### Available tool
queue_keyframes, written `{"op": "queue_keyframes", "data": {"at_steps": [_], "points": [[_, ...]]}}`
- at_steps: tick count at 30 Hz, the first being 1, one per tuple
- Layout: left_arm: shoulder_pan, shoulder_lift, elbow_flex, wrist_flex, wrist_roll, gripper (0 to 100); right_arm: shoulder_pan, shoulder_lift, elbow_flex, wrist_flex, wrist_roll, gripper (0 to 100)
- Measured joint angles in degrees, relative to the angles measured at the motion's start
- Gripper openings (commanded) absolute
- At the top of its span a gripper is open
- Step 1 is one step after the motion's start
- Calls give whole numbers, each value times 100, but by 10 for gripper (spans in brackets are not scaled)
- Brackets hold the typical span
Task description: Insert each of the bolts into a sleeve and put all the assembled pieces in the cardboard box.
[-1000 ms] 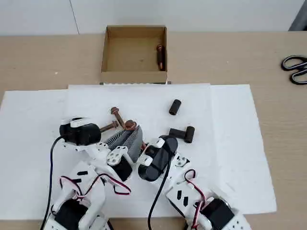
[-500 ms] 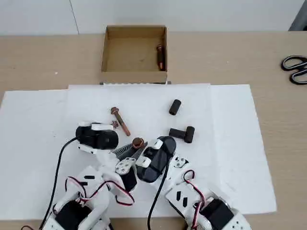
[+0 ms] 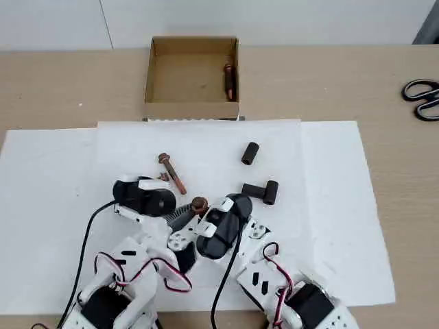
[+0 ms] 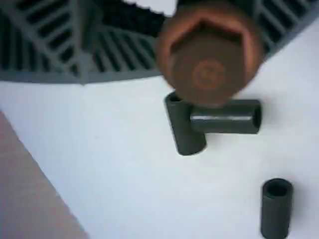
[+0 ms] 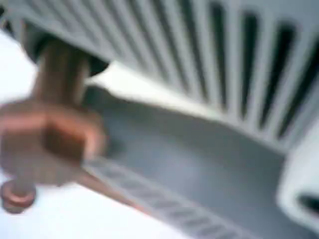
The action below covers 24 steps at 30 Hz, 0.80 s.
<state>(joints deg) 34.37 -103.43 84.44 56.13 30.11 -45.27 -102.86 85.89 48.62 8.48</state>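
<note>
Copper-coloured hex-head bolt [image 3: 199,203] sits pinched in the left gripper [image 3: 191,211], above the white paper sheet [image 3: 329,205]. From above its shank is hidden, and in the left wrist view its blurred head covers part of two touching black cylindrical sleeves [image 4: 219,118]. We cannot tell how the right gripper [image 3: 208,218] stands, tucked under its own black housing. Both arms lean inward, wrists close together.

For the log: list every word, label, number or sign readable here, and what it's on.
No text can be read in any view.
Head of the copper-coloured hex bolt: faint round stamp, too blurred to read.
On the brown cardboard box and white paper sheet: no print visible.
On the white arm casings: small black marks, too small to read.
</note>
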Motion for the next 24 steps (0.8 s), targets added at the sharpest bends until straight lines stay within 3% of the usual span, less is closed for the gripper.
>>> {"op": "queue_keyframes", "data": {"at_steps": [6,11,17,24], "points": [[-70,62,-404,26,-44,228,18,-9,105,-158,9,2],[-53,53,-1029,35,-264,3,18,-9,105,-202,9,2],[-149,9,-1415,26,-695,6,360,-9,114,-202,0,2],[-1442,9,-985,26,-1292,6,1169,-9,114,-202,105,2]]}}
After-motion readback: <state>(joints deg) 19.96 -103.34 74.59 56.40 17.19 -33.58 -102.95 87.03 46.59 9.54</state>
